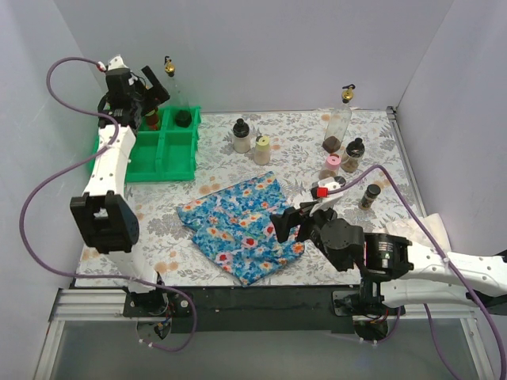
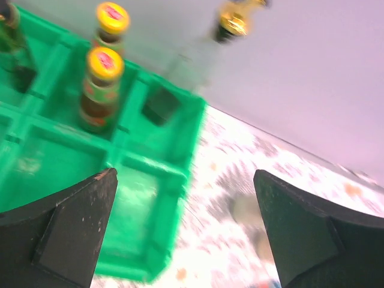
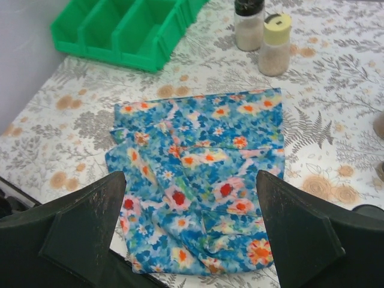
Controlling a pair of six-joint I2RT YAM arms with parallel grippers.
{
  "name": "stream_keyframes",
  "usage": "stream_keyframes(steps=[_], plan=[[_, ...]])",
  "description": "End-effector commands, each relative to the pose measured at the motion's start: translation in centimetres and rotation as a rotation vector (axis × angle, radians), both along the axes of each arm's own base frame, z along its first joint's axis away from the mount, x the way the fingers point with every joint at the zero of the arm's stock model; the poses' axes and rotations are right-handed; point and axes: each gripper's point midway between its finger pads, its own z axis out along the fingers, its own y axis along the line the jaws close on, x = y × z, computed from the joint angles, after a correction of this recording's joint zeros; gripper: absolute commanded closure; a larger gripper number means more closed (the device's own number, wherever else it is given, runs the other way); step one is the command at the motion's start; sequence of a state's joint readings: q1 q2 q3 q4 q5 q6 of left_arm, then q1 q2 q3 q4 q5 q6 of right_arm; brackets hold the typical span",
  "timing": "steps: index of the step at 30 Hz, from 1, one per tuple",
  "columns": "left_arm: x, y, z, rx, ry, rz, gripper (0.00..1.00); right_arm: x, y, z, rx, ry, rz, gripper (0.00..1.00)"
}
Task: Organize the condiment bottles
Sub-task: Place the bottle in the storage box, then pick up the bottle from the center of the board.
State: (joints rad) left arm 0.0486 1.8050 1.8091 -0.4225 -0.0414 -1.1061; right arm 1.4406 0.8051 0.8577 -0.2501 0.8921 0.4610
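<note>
My left gripper is open and empty above the back of the green tray. In the left wrist view the tray holds two yellow-capped sauce bottles, a green bottle and a tall clear gold-topped bottle. On the table stand a white black-capped bottle, a cream shaker, a second tall gold-topped bottle, a pink-lidded jar and two dark black-capped jars. My right gripper is open and empty over the blue floral cloth.
The blue floral cloth lies crumpled at the table's front middle. White walls close the back and both sides. The white bottle and cream shaker stand just beyond the cloth. The tray's front compartments hold nothing.
</note>
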Motion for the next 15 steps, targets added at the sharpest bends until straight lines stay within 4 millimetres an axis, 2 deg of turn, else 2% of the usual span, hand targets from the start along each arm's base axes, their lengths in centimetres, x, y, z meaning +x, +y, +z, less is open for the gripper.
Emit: stream_keyframes(steps=[1,3,4,5,6,7,8,9,10,11,12,13,14,15], plan=[[-7.3,-5.9,2.3,-0.132,-0.005,-0.273,0.02,2.0,-1.0,-0.4,-0.031,0.084,-0.103,0.01],[-9.8,-7.0,1.9,-0.150,0.006,-0.322,0.02,2.5,0.1,-0.8,-0.067,0.133,-0.051,0.01],[-11.9,-7.4,1.8,-0.143,0.005,-0.346,0.02,3.9,-0.6,-1.1,-0.080,0.153,-0.090,0.01],[-13.2,-7.8,1.6,-0.140,0.004,-0.368,0.02,4.5,-0.8,-2.0,-0.118,0.179,-0.101,0.02],[-14.3,-8.2,1.4,-0.135,0.004,-0.390,0.02,4.9,-0.7,-1.5,-0.112,0.188,-0.096,0.03],[-15.8,-8.9,-0.4,-0.150,0.039,-0.432,0.02,6.1,-1.5,-1.4,-0.130,0.182,-0.132,0.03],[-17.7,-9.3,0.8,-0.129,-0.004,-0.464,0.02,6.8,-1.9,-1.7,-0.158,0.186,-0.154,0.04],[-18.7,-9.8,0.7,-0.132,-0.011,-0.497,0.02,7.5,-2.2,-1.3,-0.164,0.179,-0.172,0.03],[-20.1,-10.8,-1.0,-0.152,0.014,-0.547,0.02,9.0,-3.4,-0.4,-0.171,0.163,-0.215,0.03],[-21.4,-11.1,-0.4,-0.149,-0.020,-0.567,0.02,10.0,-3.7,-0.3,-0.188,0.163,-0.232,0.04],[-22.6,-13.0,-0.5,-0.160,-0.038,-0.641,0.02,10.6,-3.9,0.0,-0.186,0.169,-0.223,0.03],[-23.3,-13.6,-1.0,-0.172,-0.042,-0.671,0.02,12.4,-5.3,1.6,-0.167,0.154,-0.274,0.02],[-24.6,-14.3,-3.1,-0.210,-0.007,-0.717,0.02,13.5,-5.7,1.6,-0.186,0.155,-0.293,0.01],[-25.3,-14.8,-2.6,-0.214,-0.048,-0.744,0.02,14.4,-5.9,2.2,-0.175,0.148,-0.289,0.01]])
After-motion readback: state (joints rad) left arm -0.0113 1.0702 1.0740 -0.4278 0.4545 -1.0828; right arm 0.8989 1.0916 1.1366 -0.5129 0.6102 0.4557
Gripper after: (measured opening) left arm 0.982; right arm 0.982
